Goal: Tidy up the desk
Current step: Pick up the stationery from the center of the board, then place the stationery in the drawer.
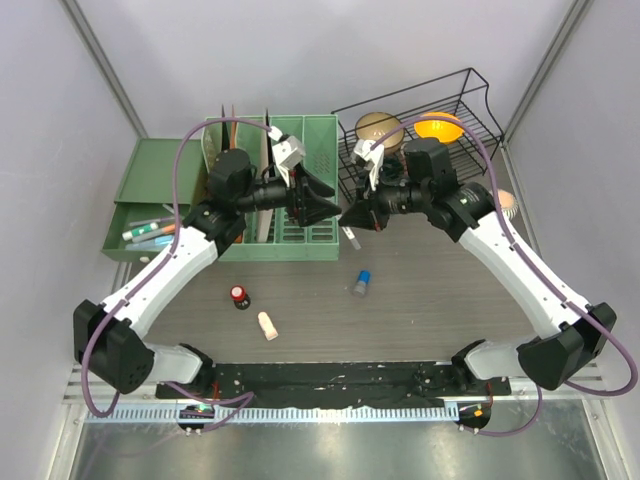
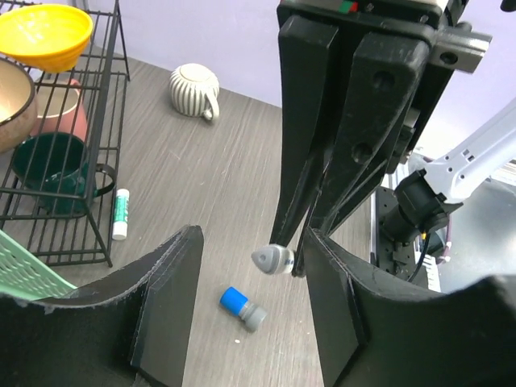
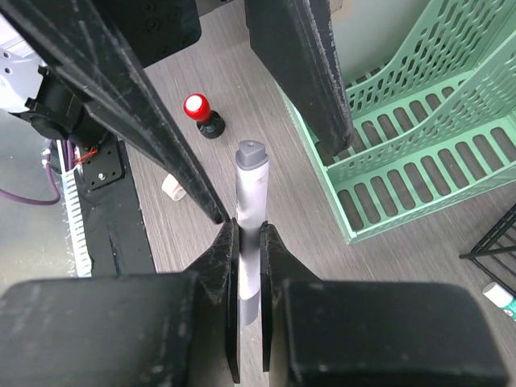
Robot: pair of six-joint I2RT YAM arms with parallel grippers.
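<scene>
Both arms reach in over the middle of the counter [image 1: 440, 300], the dark wood-grain top under everything, with its black rail and metal strip along the near edge by the arm bases. Right claw [image 3: 248, 230] clamped narrow on a grey-white marker [image 3: 250, 173], gripping the barrel with the grey tip end sticking out toward the other arm. Left claw [image 2: 251, 242] faces it tip to tip, jaws apart about halfway, one finger on each side of the marker's tip; the finger nearer the marker looks just beside it, contact cannot be told. Meeting point is raised above the counter, just in front of the green slotted file rack [image 1: 310, 240]. Loose on the counter below: a small grey piece with a blue cap [image 1: 361, 282] lying on its side, a red-topped black stamp [image 1: 239, 295] standing upright, a cream cap-like piece [image 1: 267, 325] near the front. A white glue stick with green label [image 2: 120, 214] lies beside the black wire rack [image 1: 465, 95], which holds a yellow bowl [image 1: 438, 127], a beige bowl [image 1: 378, 128] and a dark green mug [image 2: 48, 165]. Striped mug [image 2: 194, 87] sits beyond the rack. Green drawer unit [image 1: 150, 175] far left, drawer open, pens inside.
</scene>
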